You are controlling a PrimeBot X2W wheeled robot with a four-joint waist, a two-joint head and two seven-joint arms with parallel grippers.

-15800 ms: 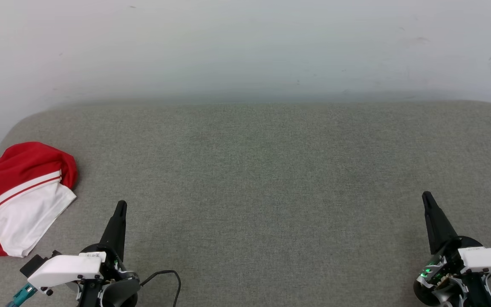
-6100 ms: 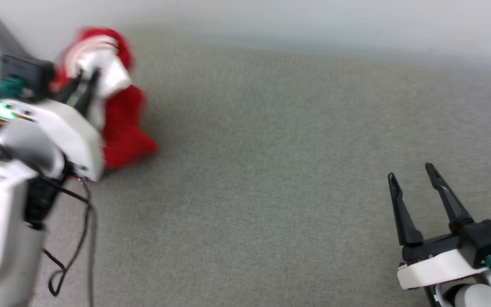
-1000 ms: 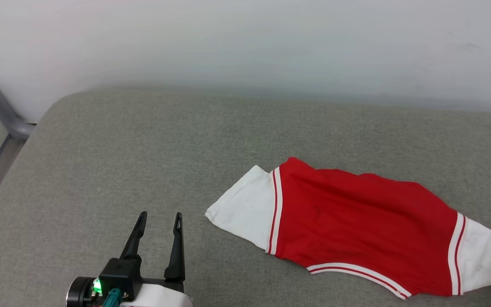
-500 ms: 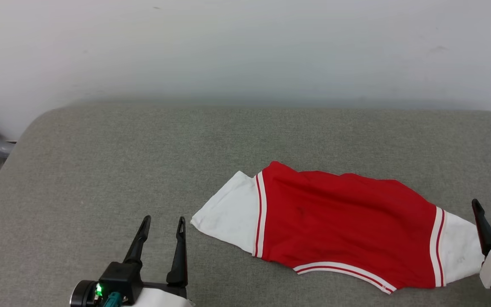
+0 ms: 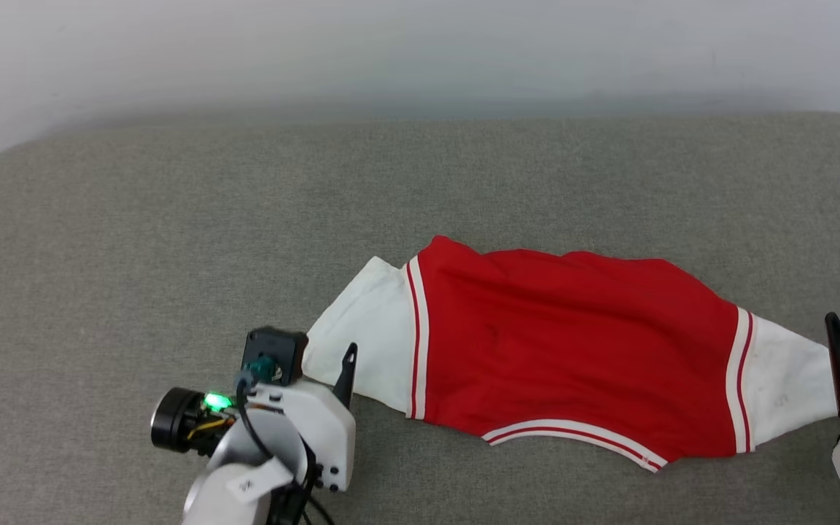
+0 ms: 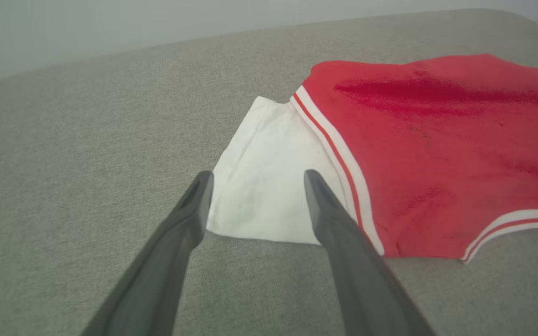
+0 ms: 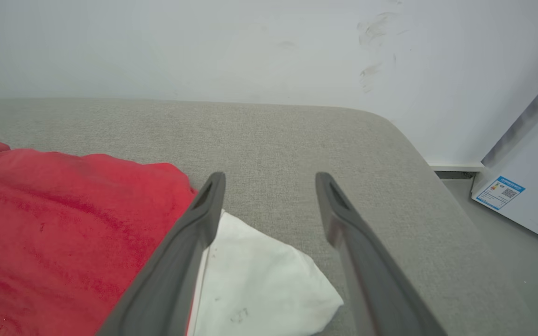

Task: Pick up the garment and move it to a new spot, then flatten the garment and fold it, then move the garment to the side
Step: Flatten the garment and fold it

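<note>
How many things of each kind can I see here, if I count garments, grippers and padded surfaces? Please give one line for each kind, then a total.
Garments: 1, the red shirt with white sleeves
Grippers: 2, the left gripper and the right gripper, both open
Padded surfaces: 1, the grey padded surface under the shirt
Total: 4

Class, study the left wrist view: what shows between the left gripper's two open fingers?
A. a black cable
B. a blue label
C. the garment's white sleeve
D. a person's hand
C: the left gripper stands open, and the white sleeve of the garment lies on the grey cushion in the gap between its fingers.
</note>
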